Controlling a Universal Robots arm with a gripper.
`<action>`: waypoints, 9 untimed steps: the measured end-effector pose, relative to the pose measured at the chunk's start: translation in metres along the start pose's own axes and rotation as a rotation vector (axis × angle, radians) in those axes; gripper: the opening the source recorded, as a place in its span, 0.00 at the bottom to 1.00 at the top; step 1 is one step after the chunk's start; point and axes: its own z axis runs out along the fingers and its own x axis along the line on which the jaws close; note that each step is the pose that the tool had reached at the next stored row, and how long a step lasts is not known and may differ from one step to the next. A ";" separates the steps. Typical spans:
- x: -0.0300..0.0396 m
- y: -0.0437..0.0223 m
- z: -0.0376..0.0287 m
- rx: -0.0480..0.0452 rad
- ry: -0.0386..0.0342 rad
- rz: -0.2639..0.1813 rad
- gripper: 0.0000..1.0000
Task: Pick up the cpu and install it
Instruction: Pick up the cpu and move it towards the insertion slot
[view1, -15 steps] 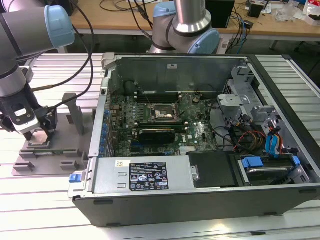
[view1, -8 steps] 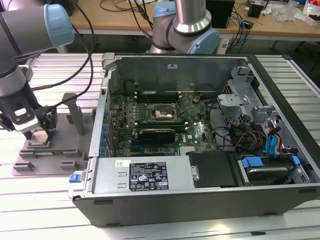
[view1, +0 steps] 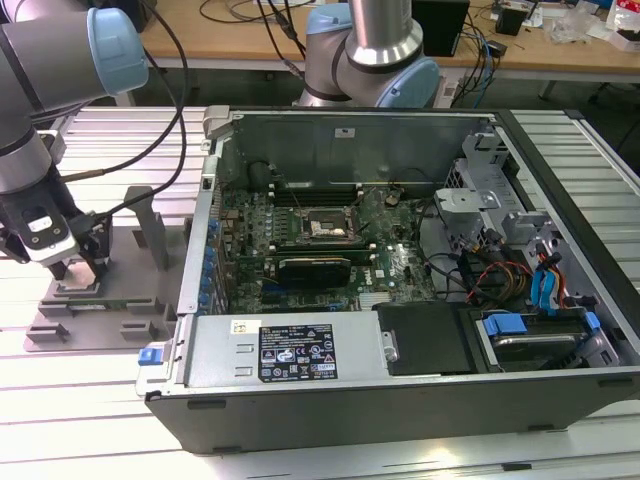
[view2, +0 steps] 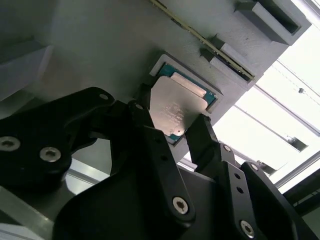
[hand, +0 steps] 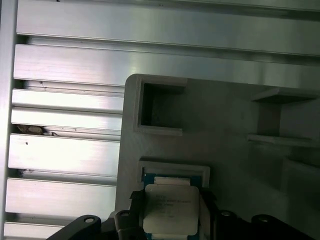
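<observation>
While in its holder (view2: 100, 50), cpu (view2: 177, 100) beneath gripper (view2: 171, 118).

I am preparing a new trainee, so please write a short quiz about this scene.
1. True or false: the cpu lies inside the computer case.
2. The end effector is: A) inside the computer case, B) at the cpu, C) behind the computer case.
3. Fill in: in the exterior view, the grey holder stands to the ____ of the computer case.
Key: 1 false; 2 B; 3 left.
</observation>
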 end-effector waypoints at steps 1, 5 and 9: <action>0.0000 0.0000 0.0000 -0.0019 -0.0002 0.000 0.53; 0.0000 -0.0001 0.0000 -0.0180 -0.0014 0.000 0.53; 0.0000 -0.0004 0.0001 -0.0153 -0.0013 0.000 0.53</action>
